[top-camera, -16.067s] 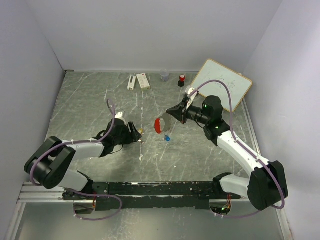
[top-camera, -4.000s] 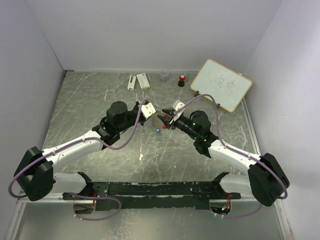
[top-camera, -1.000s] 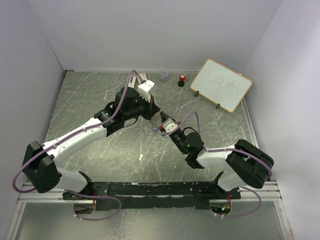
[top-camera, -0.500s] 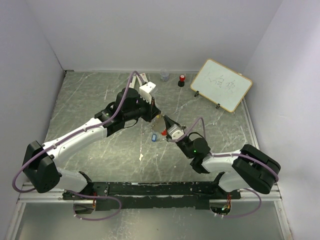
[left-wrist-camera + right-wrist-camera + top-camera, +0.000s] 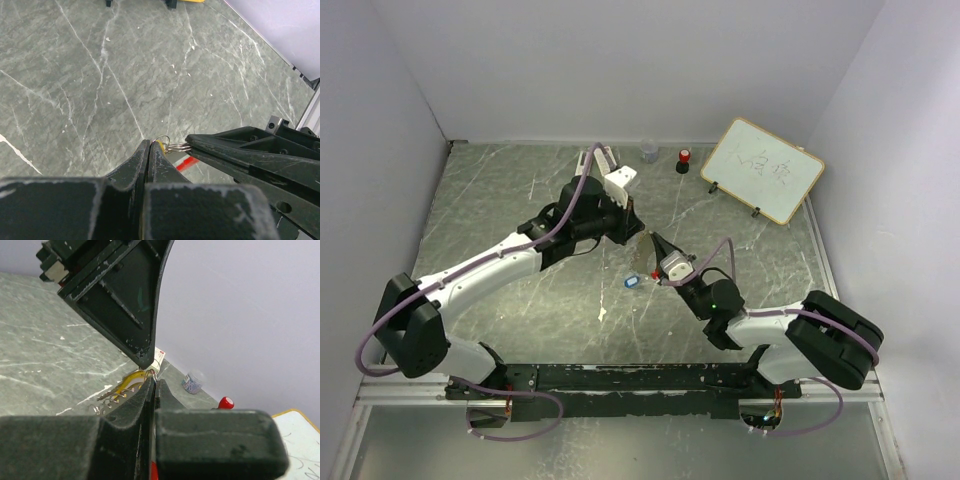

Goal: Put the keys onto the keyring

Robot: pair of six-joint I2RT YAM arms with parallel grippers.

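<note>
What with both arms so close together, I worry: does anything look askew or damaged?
Nothing looks spilled or damaged. The left gripper pinches the brass key at the keyring, which the right gripper holds. The grippers nearly touch, as threading needs.

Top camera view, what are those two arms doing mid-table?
The left gripper, jaws shut, pinches the brass key. The right gripper, jaws shut, holds the keyring, its red tag below. Their tips meet above the table, key against ring. Whether the key is threaded on cannot be told.
</note>
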